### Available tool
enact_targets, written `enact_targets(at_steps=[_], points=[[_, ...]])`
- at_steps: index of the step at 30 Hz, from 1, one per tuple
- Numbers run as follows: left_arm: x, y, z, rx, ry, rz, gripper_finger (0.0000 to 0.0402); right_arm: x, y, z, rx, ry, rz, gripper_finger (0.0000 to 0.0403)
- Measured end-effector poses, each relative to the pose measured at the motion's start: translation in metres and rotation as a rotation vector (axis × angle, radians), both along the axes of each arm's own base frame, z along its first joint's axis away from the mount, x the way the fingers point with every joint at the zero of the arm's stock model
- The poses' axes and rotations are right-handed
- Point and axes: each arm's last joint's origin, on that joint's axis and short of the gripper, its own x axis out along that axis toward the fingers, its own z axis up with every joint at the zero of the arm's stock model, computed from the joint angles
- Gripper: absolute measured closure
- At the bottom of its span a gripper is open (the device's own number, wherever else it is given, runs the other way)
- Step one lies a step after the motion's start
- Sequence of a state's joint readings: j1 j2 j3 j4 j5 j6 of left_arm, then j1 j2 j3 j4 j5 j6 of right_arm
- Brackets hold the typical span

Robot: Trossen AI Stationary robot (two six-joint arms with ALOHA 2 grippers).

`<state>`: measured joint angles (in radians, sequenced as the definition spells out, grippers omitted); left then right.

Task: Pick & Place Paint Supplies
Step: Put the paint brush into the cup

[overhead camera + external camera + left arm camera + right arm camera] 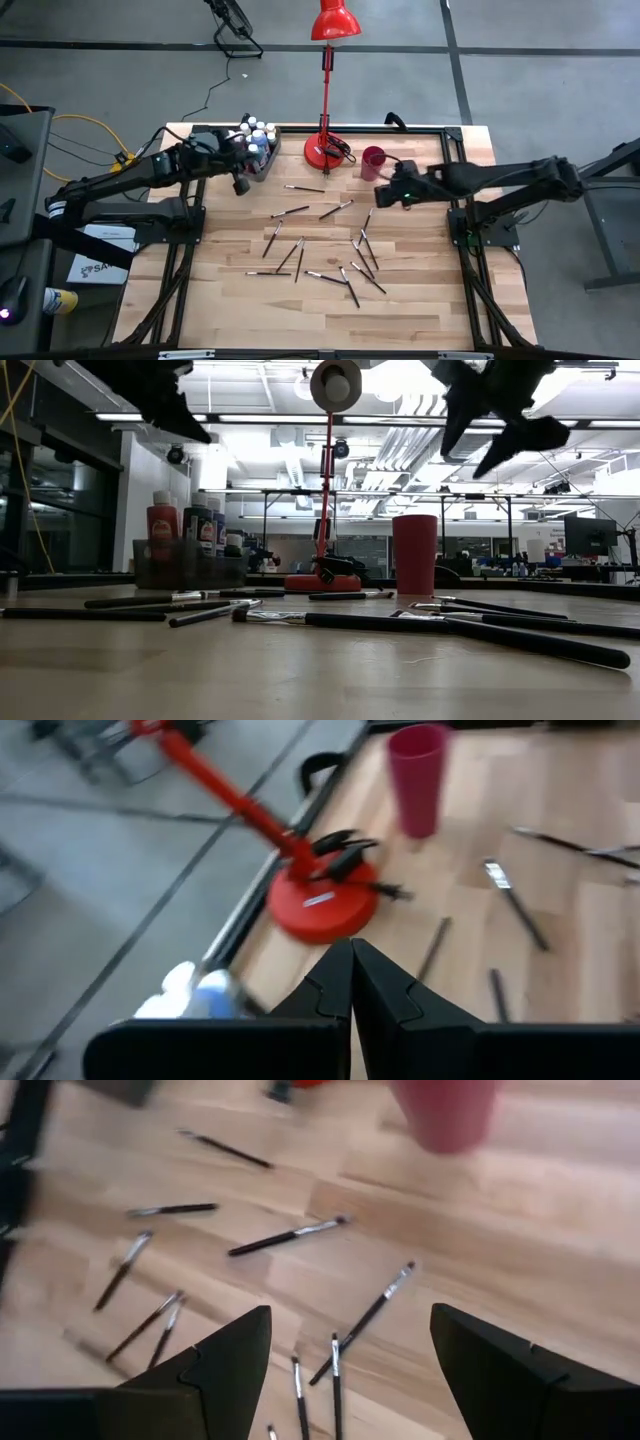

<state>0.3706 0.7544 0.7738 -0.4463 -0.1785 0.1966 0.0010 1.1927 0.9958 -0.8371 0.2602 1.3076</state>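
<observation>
Several thin dark-handled paintbrushes [318, 246] lie flat and scattered over the middle of the wooden table [230, 300]; the right wrist view shows them too [290, 1237]. White-capped paint bottles [256, 134] stand in a translucent grey bin [190, 565] at the far left. My left gripper [241, 186] hangs shut and empty in the air just near of the bin; its own view shows the fingers together [352, 975]. My right gripper [384, 192] hovers open and empty above the brushes, near the dark red cup [373, 160], its fingers wide apart [350, 1355].
A red desk lamp stands with its round base [325, 151] at the far edge, between the bin and the cup [414, 553]. The near half of the table, beyond the brushes, is bare wood. Black frame rails run along the table's edges.
</observation>
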Motion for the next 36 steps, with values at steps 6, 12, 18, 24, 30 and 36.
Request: enact_targets(at_steps=[6,12,18,24,30,36], points=[[0.001,-0.004,-0.001,0.016,0.033,-0.162,0.0401,0.028,0.001,-0.037,0.08,0.109,-0.153,0.0135],[0.001,-0.005,-0.003,0.065,0.083,-0.234,0.0401,0.046,-0.005,-0.069,0.139,0.194,-0.3,0.0135],[0.0,-0.005,-0.006,0.091,0.131,-0.257,0.0401,0.056,-0.018,-0.096,0.171,0.276,-0.4,0.0135],[-0.001,-0.006,-0.008,0.092,0.152,-0.264,0.0401,0.067,-0.028,-0.12,0.224,0.299,-0.431,0.0135],[-0.001,-0.006,-0.008,0.09,0.154,-0.264,0.0401,0.07,-0.036,-0.127,0.226,0.295,-0.466,0.0135],[-0.001,-0.006,-0.008,0.089,0.156,-0.264,0.0401,0.068,-0.044,-0.127,0.2,0.302,-0.501,0.0135]])
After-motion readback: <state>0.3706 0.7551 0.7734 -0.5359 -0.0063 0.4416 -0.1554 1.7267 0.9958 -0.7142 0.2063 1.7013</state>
